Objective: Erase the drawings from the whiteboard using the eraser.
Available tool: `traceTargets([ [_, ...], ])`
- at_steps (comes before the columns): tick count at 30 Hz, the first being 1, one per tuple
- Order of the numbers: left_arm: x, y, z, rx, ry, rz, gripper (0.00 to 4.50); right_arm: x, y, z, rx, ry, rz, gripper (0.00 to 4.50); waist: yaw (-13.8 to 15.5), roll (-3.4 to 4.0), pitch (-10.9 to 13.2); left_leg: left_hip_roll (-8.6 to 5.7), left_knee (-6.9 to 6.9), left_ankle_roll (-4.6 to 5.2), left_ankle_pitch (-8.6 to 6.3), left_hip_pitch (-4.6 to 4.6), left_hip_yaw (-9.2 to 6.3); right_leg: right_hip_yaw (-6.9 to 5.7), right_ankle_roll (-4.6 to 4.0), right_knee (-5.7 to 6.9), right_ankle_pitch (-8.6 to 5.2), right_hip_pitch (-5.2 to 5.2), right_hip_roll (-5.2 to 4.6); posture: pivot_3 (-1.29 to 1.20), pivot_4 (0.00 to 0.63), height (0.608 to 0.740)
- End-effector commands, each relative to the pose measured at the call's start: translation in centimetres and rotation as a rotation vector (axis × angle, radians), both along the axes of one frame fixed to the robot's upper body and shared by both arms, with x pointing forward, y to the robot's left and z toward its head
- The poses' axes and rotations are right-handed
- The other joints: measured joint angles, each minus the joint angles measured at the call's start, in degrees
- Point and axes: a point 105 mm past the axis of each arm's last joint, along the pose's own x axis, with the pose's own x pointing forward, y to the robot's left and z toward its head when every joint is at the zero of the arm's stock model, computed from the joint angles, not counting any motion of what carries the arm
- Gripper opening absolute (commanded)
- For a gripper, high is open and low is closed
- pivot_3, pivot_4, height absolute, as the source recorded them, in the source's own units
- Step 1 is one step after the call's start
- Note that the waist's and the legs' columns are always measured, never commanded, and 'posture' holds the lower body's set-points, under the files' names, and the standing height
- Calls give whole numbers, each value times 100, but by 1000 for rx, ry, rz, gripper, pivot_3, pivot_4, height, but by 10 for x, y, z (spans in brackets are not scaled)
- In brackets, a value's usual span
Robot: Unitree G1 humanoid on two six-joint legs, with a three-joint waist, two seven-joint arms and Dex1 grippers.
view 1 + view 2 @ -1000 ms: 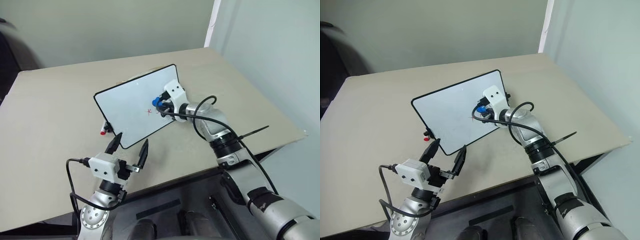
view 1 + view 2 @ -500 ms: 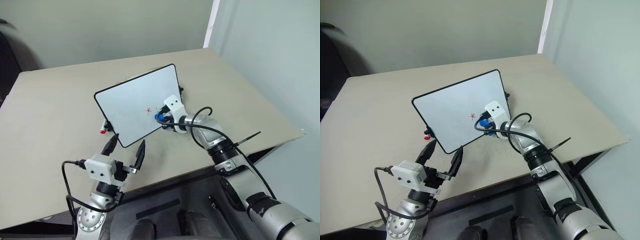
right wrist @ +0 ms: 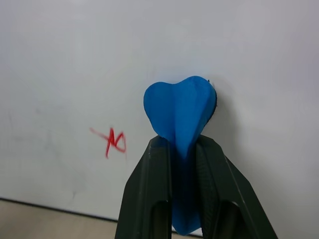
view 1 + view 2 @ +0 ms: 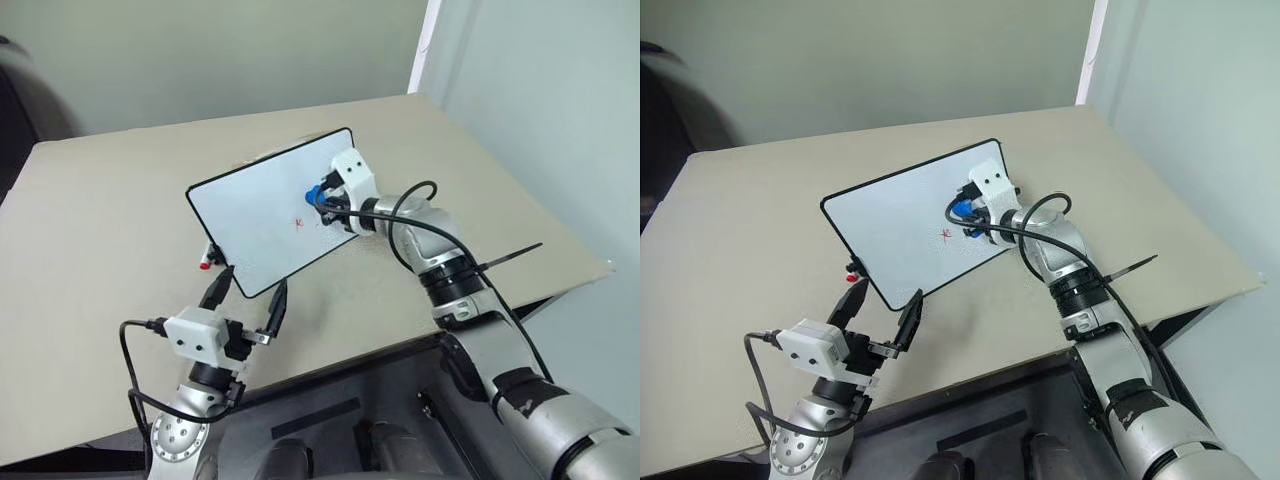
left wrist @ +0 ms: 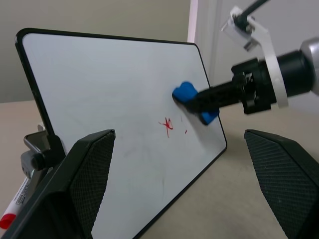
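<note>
Marker (image 4: 205, 262) with red cap lies on the tan table (image 4: 100, 230), just behind the whiteboard's near-left corner. Left gripper (image 4: 245, 295) hovers near the table's front edge, fingers spread wide, holding nothing, pointed at the board. Whiteboard (image 4: 260, 210) stands propped, tilted back, on the table's middle. Drawings (image 5: 167, 126), a small red scribble, sit on its lower right part. Right gripper (image 3: 183, 149) pinches the eraser (image 3: 180, 109) tight, the blue block pressed to the board just beside and above the scribble.
</note>
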Motion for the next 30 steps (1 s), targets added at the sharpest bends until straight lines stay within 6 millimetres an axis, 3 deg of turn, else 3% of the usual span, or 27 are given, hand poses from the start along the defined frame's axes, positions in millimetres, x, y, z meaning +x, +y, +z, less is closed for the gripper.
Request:
traceTargets([
  [1, -4, -2, 15, 0, -57, -8, 4500, -10, 7, -19, -21, 55, 31, 341, -7, -4, -2, 0, 0, -1, -1, 0, 0, 0, 9, 0, -5, -2, 0, 0, 150, 739],
  [5, -5, -1, 17, -2, -60, -6, 4500, -16, 7, -33, -27, 103, 37, 341, -9, -1, 2, 0, 0, -5, -3, -1, 0, 0, 15, 0, -9, -8, 1, 0, 150, 739],
  [10, -5, -1, 17, -2, -62, -5, 4500, -17, 7, -36, -38, 117, 37, 341, -3, 1, 6, 0, 2, -11, -6, -8, 0, 0, 13, 0, -8, -29, 1, 0, 150, 739],
  [19, -4, -1, 17, -3, -67, -7, 4500, 3, -2, 13, 55, 2, -5, 341, -1, 1, 13, 0, 4, -12, -6, -13, 0, 0, 11, 0, -7, -30, 1, 0, 150, 739],
  [23, -3, 0, 18, -5, -69, -3, 4500, 5, -1, 24, 85, -17, -2, 341, 0, -1, 10, 0, 3, -8, -4, -11, -1, 0, 6, 0, -4, -27, 1, 0, 150, 739],
  [27, -3, 1, 17, -3, -67, -2, 4500, 4, 1, 9, 58, 13, 0, 341, -3, -1, 9, 0, 2, 0, 1, -7, 0, -1, -17, 1, 11, -25, 1, 0, 150, 739],
  [30, -2, 1, 18, -4, -69, -4, 4500, -2, 1, -16, 26, 77, 6, 341, -6, 1, 3, 0, -1, 1, 0, -1, 0, -1, -7, 1, 5, -7, 2, 0, 150, 739],
])
